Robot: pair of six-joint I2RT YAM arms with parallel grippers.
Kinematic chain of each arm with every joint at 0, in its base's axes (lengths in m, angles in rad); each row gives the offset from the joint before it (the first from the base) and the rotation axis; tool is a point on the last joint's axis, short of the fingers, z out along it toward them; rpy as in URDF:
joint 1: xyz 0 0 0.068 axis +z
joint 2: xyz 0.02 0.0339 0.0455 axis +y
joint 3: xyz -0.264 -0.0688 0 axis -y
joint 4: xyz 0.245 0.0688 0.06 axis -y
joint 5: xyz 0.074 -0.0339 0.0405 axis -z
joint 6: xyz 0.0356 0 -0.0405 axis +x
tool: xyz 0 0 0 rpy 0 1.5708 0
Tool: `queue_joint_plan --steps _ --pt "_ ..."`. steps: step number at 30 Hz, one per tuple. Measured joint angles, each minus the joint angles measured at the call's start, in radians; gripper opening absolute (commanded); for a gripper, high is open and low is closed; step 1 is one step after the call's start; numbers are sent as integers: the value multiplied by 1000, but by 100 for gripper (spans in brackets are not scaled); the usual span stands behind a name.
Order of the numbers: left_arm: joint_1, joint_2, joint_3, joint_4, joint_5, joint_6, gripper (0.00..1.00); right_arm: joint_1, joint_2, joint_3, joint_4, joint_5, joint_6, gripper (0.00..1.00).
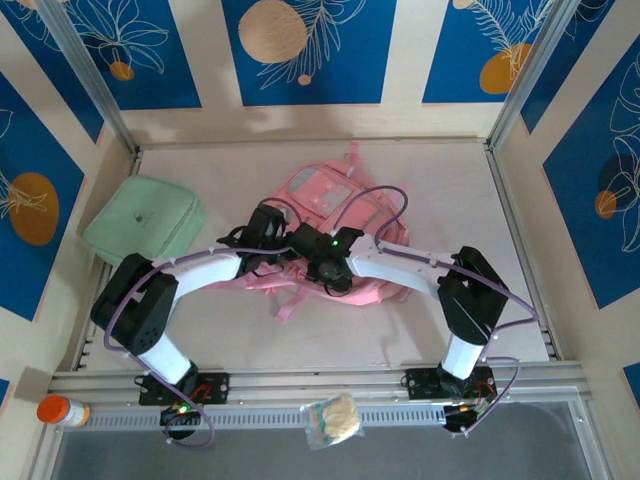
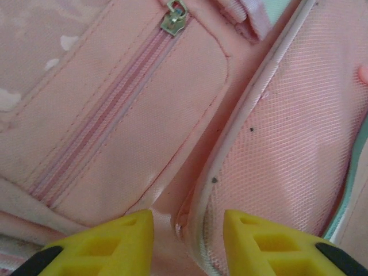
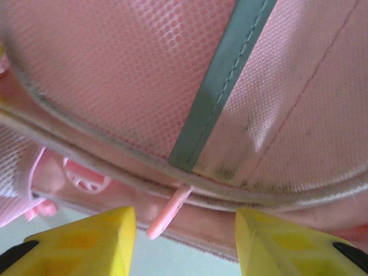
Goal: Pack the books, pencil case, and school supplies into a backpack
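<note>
Pink mesh and nylon, the backpack (image 1: 325, 195) lies mid-table (image 1: 470, 200), its long axis running roughly away from the arm bases, with both arms over its near end. The right hand (image 3: 184, 215) is spread, a small pink zip tab (image 3: 169, 211) dangling between its fingers. The left hand (image 2: 188, 221), also spread, straddles a piped seam (image 2: 230, 132). A mint-green pouch (image 1: 145, 222) lies well to the left, blocking nothing.

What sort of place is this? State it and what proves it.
Likely a robot test booth, not a classroom: two white-and-black robot arms bolted to a silver aluminium rail, a pale tabletop walled by blue floral-print panels.
</note>
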Motion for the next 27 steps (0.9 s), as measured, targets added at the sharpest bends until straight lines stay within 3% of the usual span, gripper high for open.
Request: queue_joint_plan --steps 9,24,27 --pt "5 2 -19 12 0 -3 37 4 83 41 -12 19 34 32" --pt "5 33 -25 56 1 -14 37 9 52 -10 -12 35 33 22" --pt "6 34 -26 61 0 -23 37 8 53 -17 5 30 23 15"
